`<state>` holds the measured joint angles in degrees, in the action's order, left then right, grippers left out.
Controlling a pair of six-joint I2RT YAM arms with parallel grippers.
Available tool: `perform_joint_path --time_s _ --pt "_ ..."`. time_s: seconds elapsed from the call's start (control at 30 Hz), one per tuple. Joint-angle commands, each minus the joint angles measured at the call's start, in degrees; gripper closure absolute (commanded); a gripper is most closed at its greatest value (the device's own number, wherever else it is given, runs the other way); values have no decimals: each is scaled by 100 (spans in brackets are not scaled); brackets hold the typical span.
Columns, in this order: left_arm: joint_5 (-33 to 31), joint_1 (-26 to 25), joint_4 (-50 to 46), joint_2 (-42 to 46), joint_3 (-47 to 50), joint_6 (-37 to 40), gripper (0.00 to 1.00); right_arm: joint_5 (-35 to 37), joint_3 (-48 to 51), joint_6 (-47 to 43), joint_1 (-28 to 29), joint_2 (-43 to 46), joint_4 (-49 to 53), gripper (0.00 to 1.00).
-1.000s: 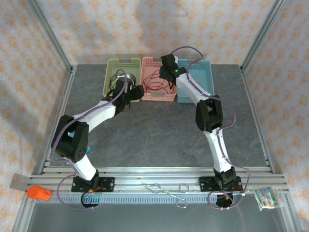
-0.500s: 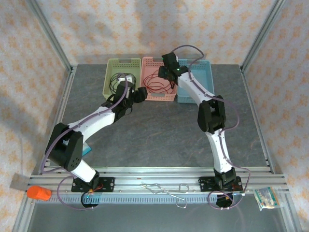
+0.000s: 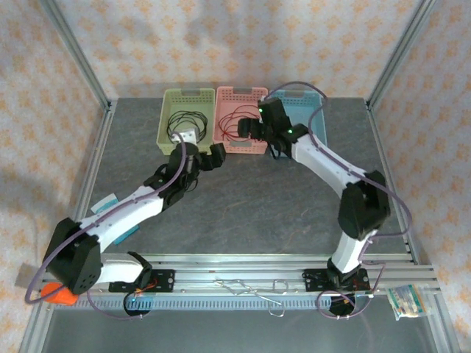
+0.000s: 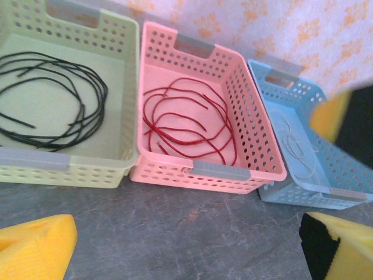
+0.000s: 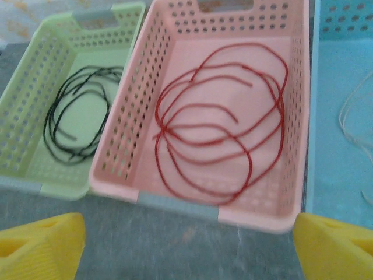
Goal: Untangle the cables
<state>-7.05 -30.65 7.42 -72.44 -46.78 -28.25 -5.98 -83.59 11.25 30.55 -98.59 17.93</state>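
Cables (image 5: 160,129) lie sorted: black in green basket (image 4: 35,158), red in pink basket (image 4: 218,170).

Each unit, left arm (image 3: 129,209) and right arm (image 3: 324,156), consists of white tubular links joined by black joint housings. A thin purple cable (image 3: 294,83) runs loosely along each arm. Black base plates (image 3: 143,281) carry both arms. The fingers (image 4: 36,245) are yellow wedges, partly backed in black.
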Motion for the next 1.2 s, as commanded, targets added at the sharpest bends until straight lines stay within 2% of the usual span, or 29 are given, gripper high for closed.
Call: perform_joint_path --time_s 0.0,0.1,0.2,0.33,0.47,0.53,0.67,0.73,0.83,0.97,1.07,1.17 --pt "-508 2 274 484 482 -41 1 16 982 -55 -5 883 -734 5" --pt "-770 22 540 989 1076 34 1 278 2071 21 -5 1772 -1282 1" --pt "-1054 44 987 1579 1739 128 1 626 3070 145 -9 2603 -1844 0" --pt "-1688 226 1328 2138 2337 185 1 1581 4039 264 -29 3380 -2300 0" --pt "-2214 448 1718 2415 2752 827 1 2434 4899 146 -112 3943 -2991 0" --pt "-2293 543 2247 2549 3076 1367 0 2586 5244 110 -218 4161 -3399 0" --pt "-2309 667 3947 2810 3995 2582 1 2768 5330 31 -554 4155 -3425 0" --pt "-2255 896 3929 2867 4045 2602 1 2944 5317 -73 -673 4064 -3387 0" --pt "-2386 1161 3436 2723 3866 2540 1 2900 5536 -473 -849 4009 -3785 0" --pt "-2770 1231 3575 2366 3870 2781 1 2666 6276 -1253 -982 4047 -5009 0" --pt "-2907 1309 3812 1969 3892 2846 1 2423 6444 -1192 -1305 3930 -5237 0" --pt "-2421 1417 4425 1457 4009 3149 1 1990 6724 -1275 -1671 3698 -5680 0"
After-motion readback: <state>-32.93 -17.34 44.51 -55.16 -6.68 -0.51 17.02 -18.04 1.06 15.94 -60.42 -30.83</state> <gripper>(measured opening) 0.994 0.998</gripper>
